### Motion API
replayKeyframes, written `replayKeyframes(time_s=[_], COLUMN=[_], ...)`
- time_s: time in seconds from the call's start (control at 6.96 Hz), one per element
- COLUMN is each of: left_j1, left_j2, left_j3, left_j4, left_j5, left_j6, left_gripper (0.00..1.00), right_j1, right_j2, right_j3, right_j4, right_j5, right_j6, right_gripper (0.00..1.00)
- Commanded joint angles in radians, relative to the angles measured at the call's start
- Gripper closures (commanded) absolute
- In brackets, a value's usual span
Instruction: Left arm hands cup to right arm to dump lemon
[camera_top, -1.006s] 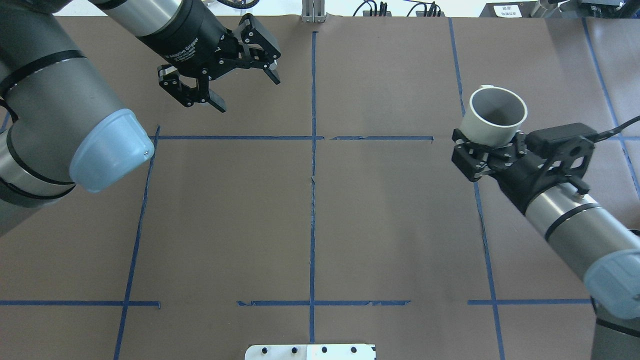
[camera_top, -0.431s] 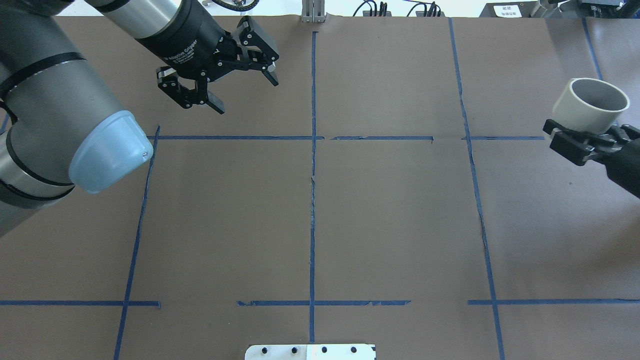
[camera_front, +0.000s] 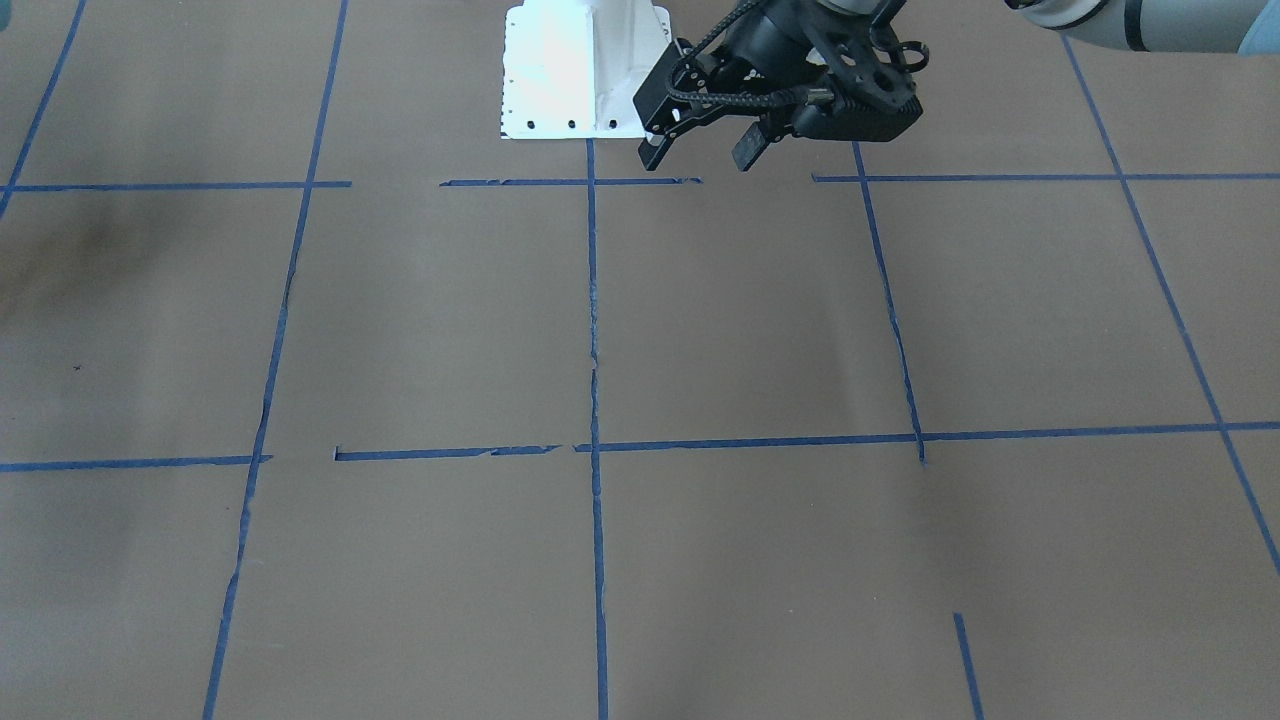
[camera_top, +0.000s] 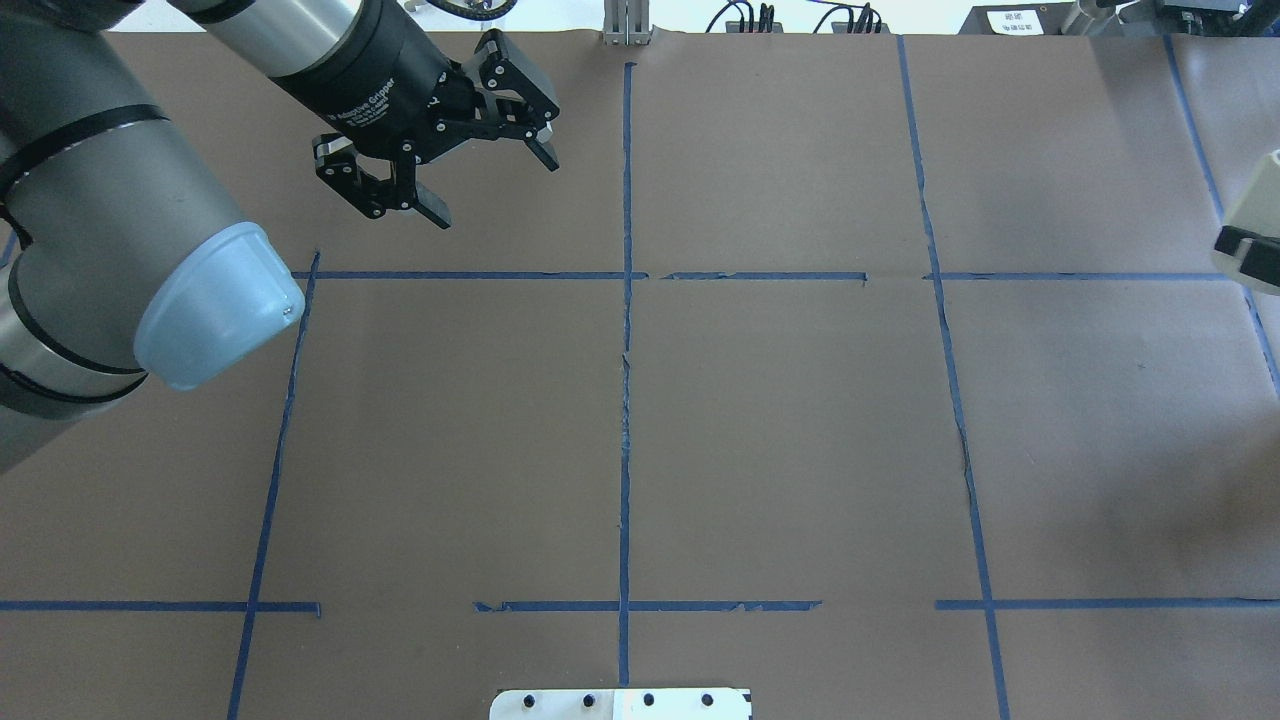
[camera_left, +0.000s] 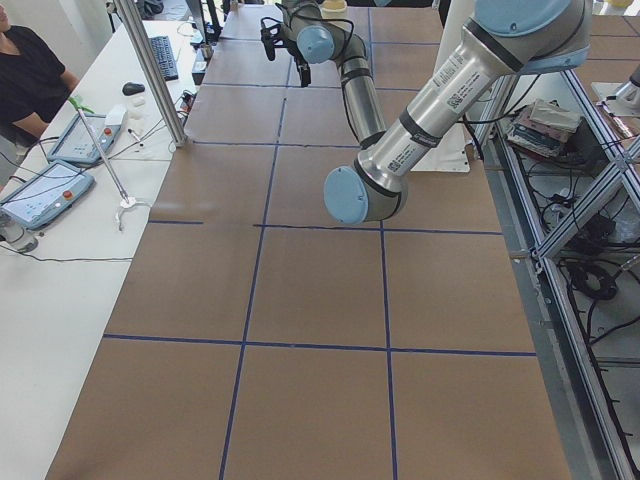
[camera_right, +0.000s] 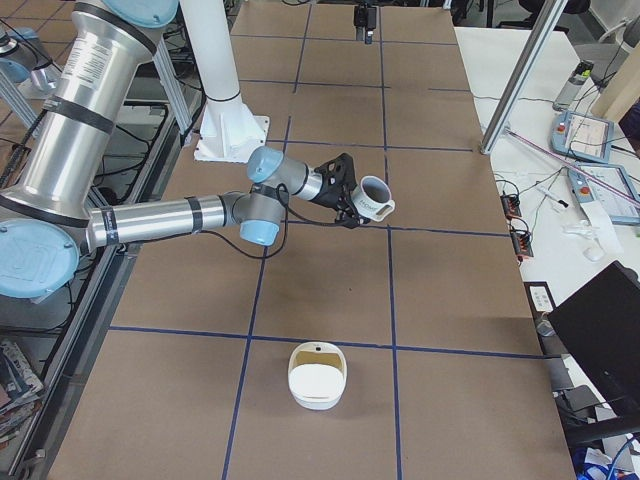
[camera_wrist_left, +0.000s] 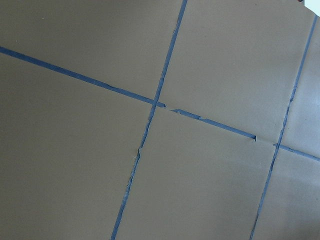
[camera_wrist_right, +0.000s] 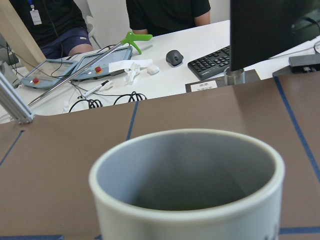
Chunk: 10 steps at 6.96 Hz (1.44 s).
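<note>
The cup, an off-white mug with a grey inside, is upright and off the table in my right gripper. The gripper is shut on its lower wall. In the overhead view only a sliver of the cup and one black finger show at the right edge. The right wrist view is filled by the cup's mouth; the part of the inside that shows is bare. The lemon shows in no view. My left gripper hangs open and empty over the table, right of the middle in the front view.
A white oblong container stands on the table toward the robot's right end. The white base plate sits at the robot's side. Blue tape lines cross the brown table cover. Operators' desks with a keyboard and a mouse lie beyond the far edge.
My right gripper has carried the cup to the right, almost out of the overhead view. My left gripper has stayed open and nearly still.
</note>
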<state>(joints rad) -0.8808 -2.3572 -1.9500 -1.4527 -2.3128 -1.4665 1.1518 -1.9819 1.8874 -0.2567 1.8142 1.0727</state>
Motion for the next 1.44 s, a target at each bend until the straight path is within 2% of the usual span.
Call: replayKeyframes(time_s=[0.0,0.14,0.43,0.57,0.86,1.29], left_j1=[0.0,0.002,0.0,0.0,-0.001,-0.001], left_j2=[-0.002,-0.002,0.001,0.003,0.004,0.003], left_j3=[-0.007,-0.012,-0.02,-0.021,-0.027,-0.038], left_j4=[-0.002,-0.002,-0.002,-0.002,-0.002,0.0], left_j5=[0.0,0.001,0.001,0.001,0.001,0.001], left_j6=[-0.014,-0.023,-0.025,-0.025,-0.023,-0.025], left_gripper=[0.0,0.0,0.0,0.0,0.0,0.0], right_j1=[0.245,0.276,0.333,0.335,0.339,0.347], right_j2=[-0.026,-0.025,-0.025,-0.014,0.017,0.075], right_j3=[-0.219,-0.354,-0.477,-0.51,-0.57,-0.574], right_j4=[0.281,0.464,0.636,0.718,0.725,0.726], right_j5=[0.282,0.295,0.296,0.29,0.261,0.217], right_j6=[0.276,0.423,0.731,0.879,1.147,1.641], right_gripper=[0.74,0.73,0.72,0.71,0.7,0.68])
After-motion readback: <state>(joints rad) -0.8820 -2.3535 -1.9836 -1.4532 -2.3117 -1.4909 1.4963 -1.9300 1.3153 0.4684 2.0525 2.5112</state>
